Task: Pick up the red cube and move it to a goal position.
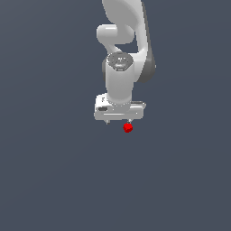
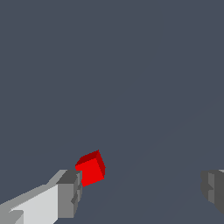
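Observation:
The red cube (image 1: pixel 127 128) is a tiny bright red block just below the white gripper (image 1: pixel 118 122) in the exterior view, under the finger on that view's right. In the wrist view the red cube (image 2: pixel 91 168) sits right beside one grey fingertip (image 2: pixel 70 192), close to or touching it. The other fingertip (image 2: pixel 214 190) is far off across a wide gap. The gripper (image 2: pixel 142 190) is open and holds nothing. The cube lies off to one side of the gap, not centred between the fingers.
The white arm (image 1: pixel 121 67) rises above the gripper toward the top of the exterior view. All around is a plain dark grey-blue surface (image 1: pixel 54 171). No goal marker shows.

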